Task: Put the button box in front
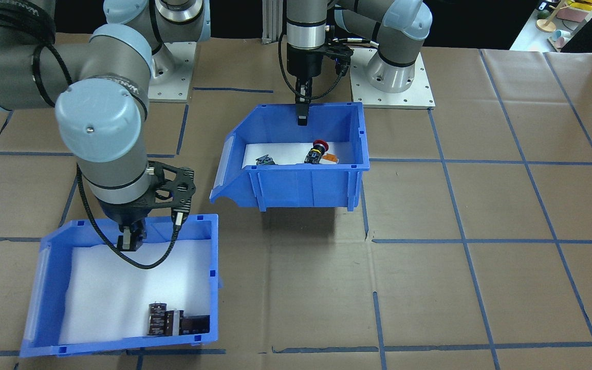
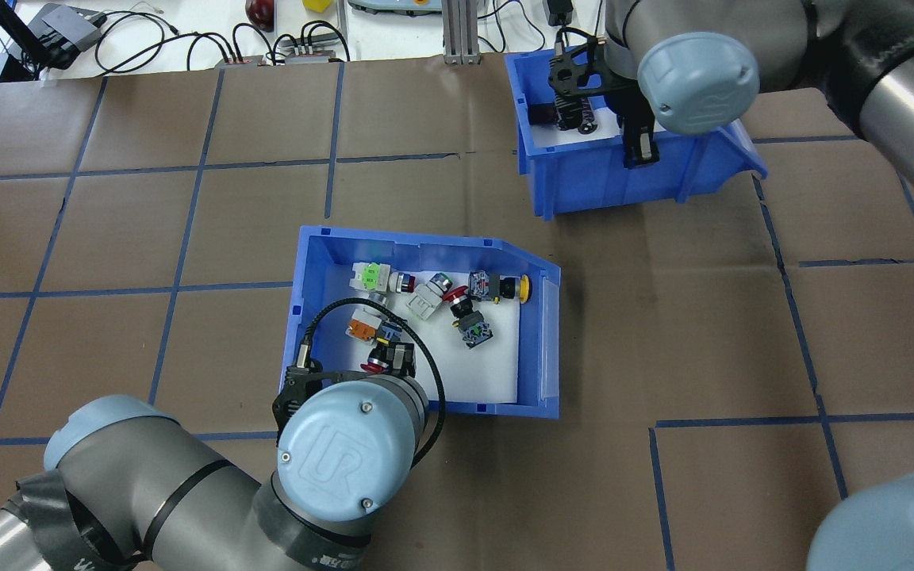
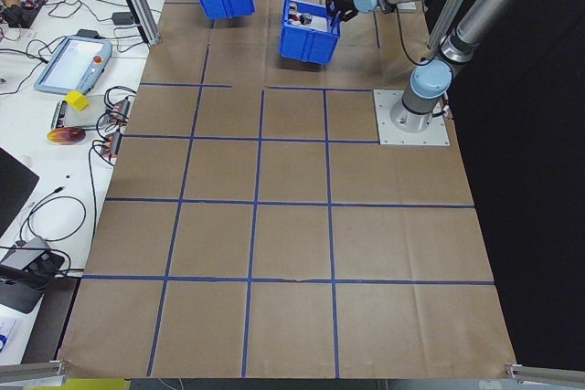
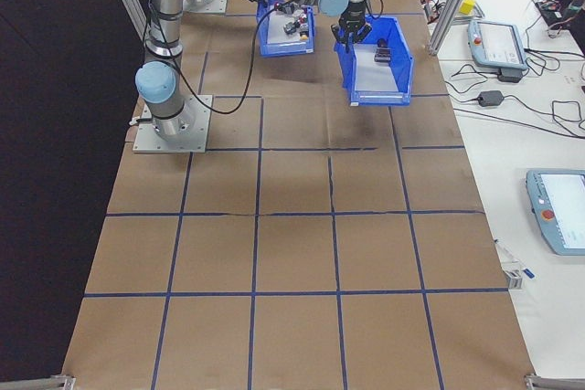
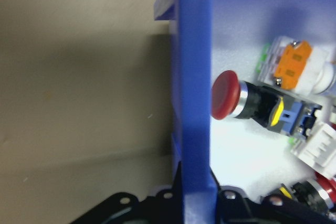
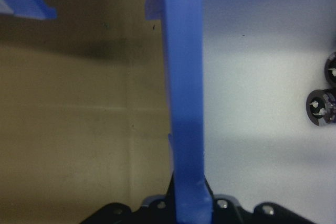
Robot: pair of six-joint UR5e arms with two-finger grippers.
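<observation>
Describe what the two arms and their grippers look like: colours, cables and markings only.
Both arms are silver-grey metal tubes with pale blue round joint caps; the cap on the left arm shows an embossed UR logo. Each black two-finger gripper, left and right, hangs from a black wrist bracket, with a black cable looping beside it. The bases are bolted to light grey plates.

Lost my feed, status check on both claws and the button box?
Left claw shut on button box wall. Right claw shut on capacitor bin wall. Both bins look lifted.
</observation>
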